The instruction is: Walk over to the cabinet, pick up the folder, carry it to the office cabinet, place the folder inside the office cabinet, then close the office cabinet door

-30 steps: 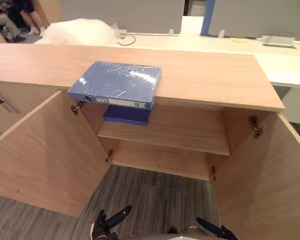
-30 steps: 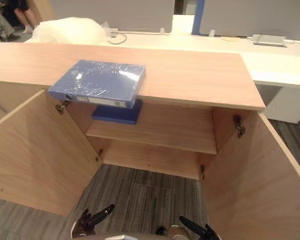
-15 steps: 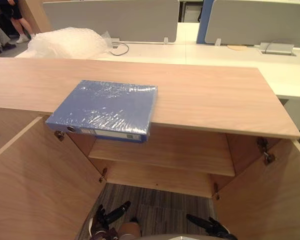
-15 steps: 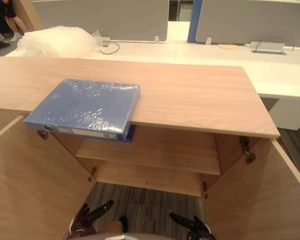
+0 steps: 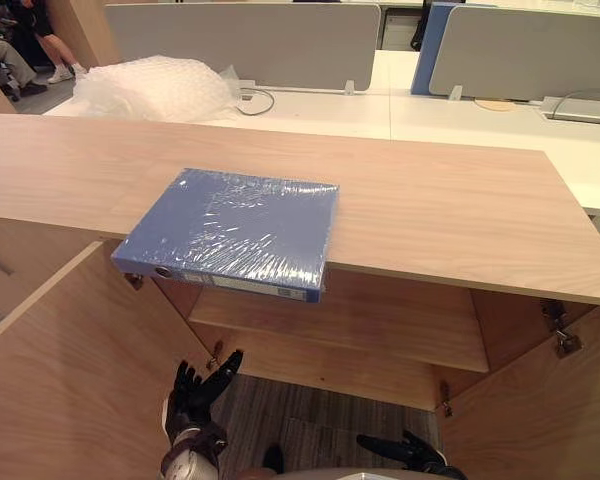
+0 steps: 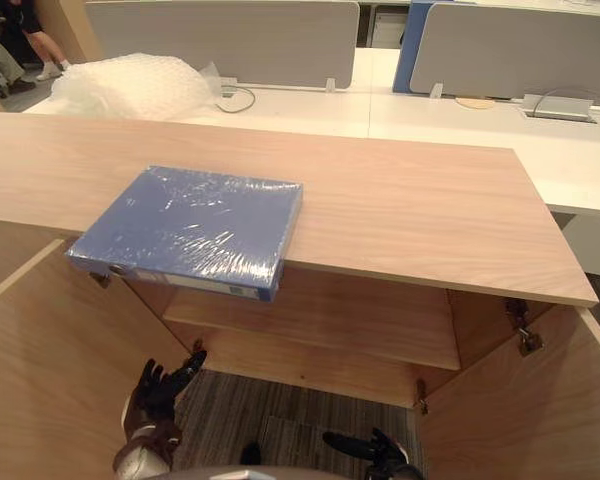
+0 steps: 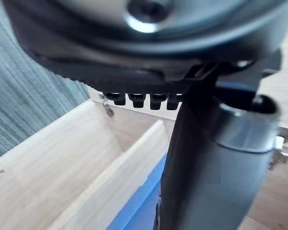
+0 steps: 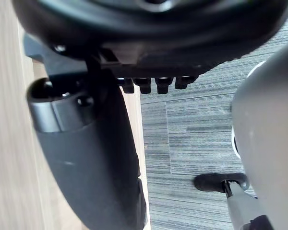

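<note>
While atop cabinet (image 5: 460, 210), folder (image 5: 235, 225) past edge.

2 blue folders (image 5: 230, 232), a plastic-wrapped one on top and another on the inner shelf. 1 wooden cabinet (image 5: 460, 200) with 2 open doors, left door (image 5: 70, 380) and right door (image 5: 550, 420). 1 inner shelf (image 5: 380, 322). 4 hinges (image 5: 565, 338) visible, 2 per side. 1 heap of bubble wrap (image 5: 150, 88). 2 grey desk dividers, left divider (image 5: 245, 40) and right divider (image 5: 530, 45), plus 1 blue panel (image 5: 432, 30) between them. 1 looped cable (image 5: 263, 100). 1 flat grey box (image 5: 580, 108). 2 persons (image 5: 50, 35) far back, legs only. 2 robot hands, left hand (image 5: 192, 395) and right hand (image 5: 410, 452).
</note>
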